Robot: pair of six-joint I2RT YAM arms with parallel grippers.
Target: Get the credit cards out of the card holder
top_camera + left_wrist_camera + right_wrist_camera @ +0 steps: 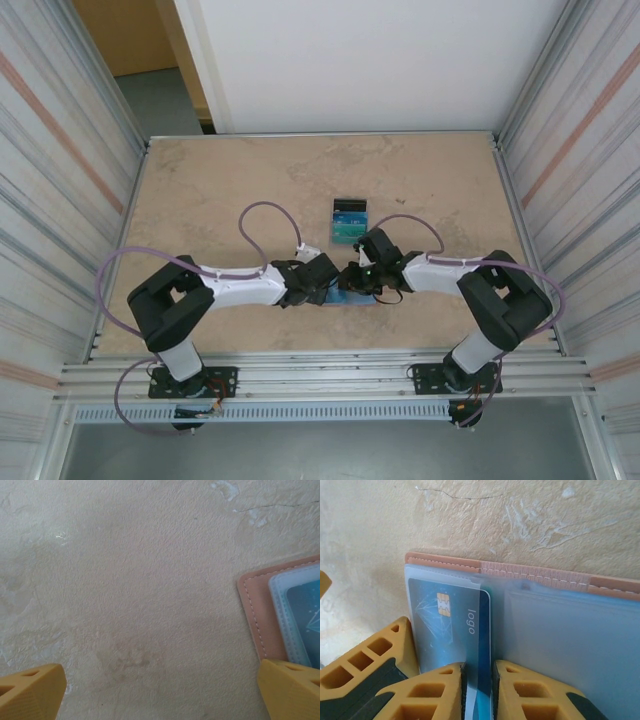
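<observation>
Right claw (479,672) part open around credit card (451,625) plus sleeve (440,574) between tips; card holder (545,575) may drag. Left claw (160,690) released.

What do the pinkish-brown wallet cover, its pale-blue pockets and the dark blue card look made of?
Pinkish-brown bifold wallet cover: seemingly leather or an imitation, matte, with a stitched edge. Pale-blue inner pockets: soft, frosted see-through plastic, since the card shows through. Dark blue rectangular card: likely stiff plastic, smooth, with a gold chip.
</observation>
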